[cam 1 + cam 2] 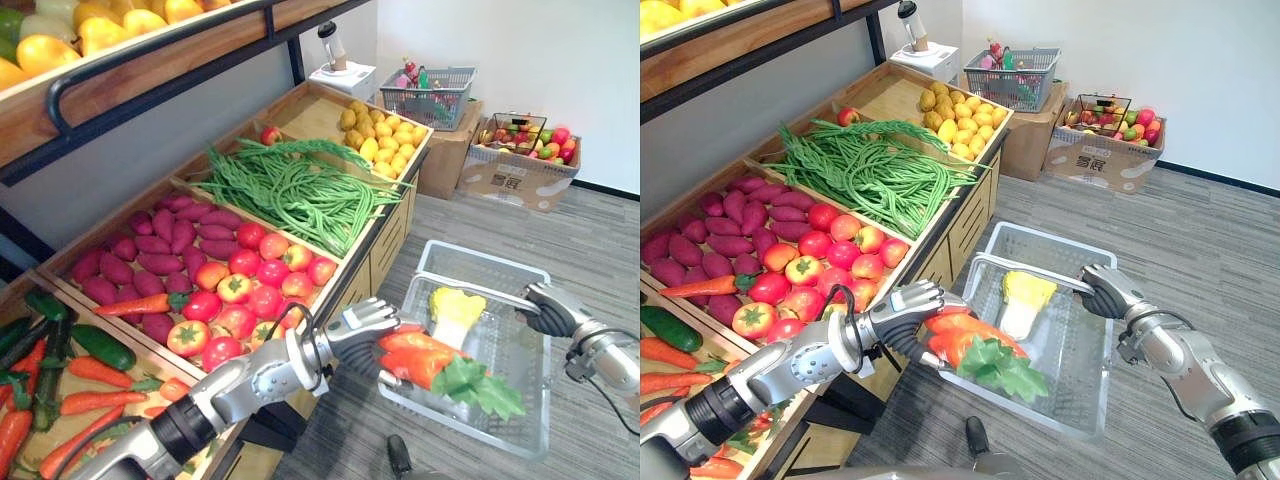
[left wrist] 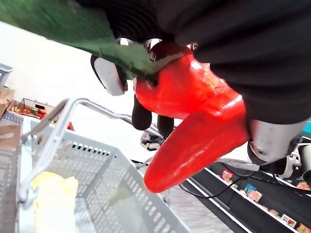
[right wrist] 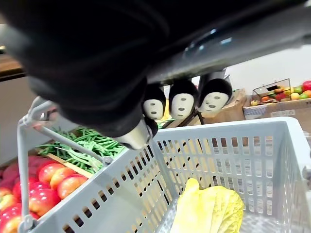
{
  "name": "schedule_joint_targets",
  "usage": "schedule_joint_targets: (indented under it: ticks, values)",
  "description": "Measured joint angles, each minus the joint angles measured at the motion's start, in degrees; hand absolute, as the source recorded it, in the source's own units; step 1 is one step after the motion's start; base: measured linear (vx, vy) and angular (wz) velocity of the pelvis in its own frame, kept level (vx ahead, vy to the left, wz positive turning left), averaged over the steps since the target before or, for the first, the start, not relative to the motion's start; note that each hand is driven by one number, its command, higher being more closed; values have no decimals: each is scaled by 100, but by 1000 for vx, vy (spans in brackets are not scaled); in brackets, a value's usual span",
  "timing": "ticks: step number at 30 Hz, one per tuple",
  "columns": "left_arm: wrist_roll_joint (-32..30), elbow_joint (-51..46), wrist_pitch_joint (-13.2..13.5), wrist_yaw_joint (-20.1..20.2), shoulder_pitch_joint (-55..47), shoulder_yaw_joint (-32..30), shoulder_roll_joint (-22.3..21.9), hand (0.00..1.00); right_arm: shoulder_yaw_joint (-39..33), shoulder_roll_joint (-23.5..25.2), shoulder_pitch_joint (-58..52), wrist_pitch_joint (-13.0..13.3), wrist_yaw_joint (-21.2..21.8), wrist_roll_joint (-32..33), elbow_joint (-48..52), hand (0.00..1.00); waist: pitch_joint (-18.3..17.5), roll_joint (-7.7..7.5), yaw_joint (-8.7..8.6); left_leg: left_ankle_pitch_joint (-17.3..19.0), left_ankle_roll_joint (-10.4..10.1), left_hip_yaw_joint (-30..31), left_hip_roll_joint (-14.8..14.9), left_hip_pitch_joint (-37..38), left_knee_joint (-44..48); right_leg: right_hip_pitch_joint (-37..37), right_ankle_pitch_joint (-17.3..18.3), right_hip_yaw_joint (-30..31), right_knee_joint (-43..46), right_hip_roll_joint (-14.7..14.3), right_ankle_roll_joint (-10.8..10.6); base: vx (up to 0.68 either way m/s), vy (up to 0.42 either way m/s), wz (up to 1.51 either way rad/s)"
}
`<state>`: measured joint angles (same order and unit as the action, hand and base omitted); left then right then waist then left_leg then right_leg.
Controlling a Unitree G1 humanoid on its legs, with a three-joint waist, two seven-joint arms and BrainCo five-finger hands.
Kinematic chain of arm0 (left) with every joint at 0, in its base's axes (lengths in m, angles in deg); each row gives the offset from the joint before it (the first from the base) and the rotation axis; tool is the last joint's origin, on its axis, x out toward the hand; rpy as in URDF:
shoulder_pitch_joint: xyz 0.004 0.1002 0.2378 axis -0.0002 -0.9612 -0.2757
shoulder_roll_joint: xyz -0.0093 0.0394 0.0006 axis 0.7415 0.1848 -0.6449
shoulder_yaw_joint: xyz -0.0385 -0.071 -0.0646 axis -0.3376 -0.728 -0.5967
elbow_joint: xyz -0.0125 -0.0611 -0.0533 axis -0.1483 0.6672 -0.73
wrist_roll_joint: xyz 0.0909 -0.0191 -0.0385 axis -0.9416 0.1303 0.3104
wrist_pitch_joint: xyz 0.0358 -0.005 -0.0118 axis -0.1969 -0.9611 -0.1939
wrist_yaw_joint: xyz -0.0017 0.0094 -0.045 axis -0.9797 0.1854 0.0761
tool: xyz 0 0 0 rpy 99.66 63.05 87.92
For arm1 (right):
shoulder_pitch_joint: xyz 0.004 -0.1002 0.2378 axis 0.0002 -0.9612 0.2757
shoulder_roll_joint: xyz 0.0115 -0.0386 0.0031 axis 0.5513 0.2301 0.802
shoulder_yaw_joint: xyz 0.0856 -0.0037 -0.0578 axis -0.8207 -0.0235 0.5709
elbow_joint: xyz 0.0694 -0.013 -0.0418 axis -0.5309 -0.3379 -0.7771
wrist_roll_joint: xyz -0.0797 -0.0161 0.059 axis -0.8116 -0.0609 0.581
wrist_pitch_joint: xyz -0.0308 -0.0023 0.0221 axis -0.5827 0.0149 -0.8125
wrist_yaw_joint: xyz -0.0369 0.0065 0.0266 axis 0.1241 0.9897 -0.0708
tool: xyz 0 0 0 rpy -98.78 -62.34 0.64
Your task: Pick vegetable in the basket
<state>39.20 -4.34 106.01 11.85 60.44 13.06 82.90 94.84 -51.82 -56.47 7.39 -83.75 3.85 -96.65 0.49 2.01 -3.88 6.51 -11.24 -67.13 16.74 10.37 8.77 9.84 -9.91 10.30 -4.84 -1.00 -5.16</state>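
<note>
The carrot (image 1: 418, 362) (it may be more than one root bunched together, I cannot tell) is clamped in the left hand (image 1: 362, 318), fingers over the top and thumb beneath, as the left wrist view shows. It hangs above the near left part of the basket (image 1: 487, 250), inside the line of the rim. Whether the leaves brush the basket floor I cannot tell.

Its long axis lies close to level and runs across the basket. The orange root end sits at the hand on the basket's left side, and the green leafy top (image 1: 482, 388) fans out toward the basket's near right corner.

By my reading this is the drop-off step: the vegetable is already picked and carried over, and only the release is left. The next move calls for lowering it a little and letting the fingers fall away, then lifting the hand straight up so it does not snag the handle (image 1: 470, 283).

A yellow cabbage (image 1: 455, 310) already lies in the basket, just beyond the carrot. The right hand (image 1: 545, 308) holds the basket up — its fingers are curled over the right end of the handle. To the basket's left stands the wooden stand (image 1: 375, 240), with tomatoes (image 1: 255, 290) nearest the basket and green beans (image 1: 300, 190) past them.
</note>
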Motion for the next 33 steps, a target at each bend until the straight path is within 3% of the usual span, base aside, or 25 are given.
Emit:
schedule_joint_targets:
  ticks: [8, 15, 26, 33]
  values:
    - [-118, 302, 70, 28, 215, 497, -79, 100, 341, -14, 81, 108, 245, 205, 420, 100, -177, 23, -75, 36, -55, -168, 38, 100, 42, 8, -20, 146, 12, -90, 27, -75, -18, -11]
    - [-345, 725, 70, 60, 234, 581, -222, 100, 579, -34, 110, 132, 501, 213, 884, 100, -245, 6, -82, 46, -70, -288, 34, 180, 46, 3, -3, 240, 33, -124, 9, -96, -14, -8]
    - [-790, 1704, 31, 145, 414, 607, -794, 100, 718, -36, 377, 214, 748, 680, 1331, 100, -256, -18, -110, 63, -94, -360, 66, 189, 135, 85, 38, 243, 146, -164, 116, -87, -13, -4]
    - [-1035, 2328, -75, 150, 438, 584, -969, 100, 722, -36, 422, 211, 887, 778, 1511, 100, -252, -26, -213, 63, -94, -433, 72, 225, 134, 88, 39, 295, 147, -195, 116, -91, -12, -5]
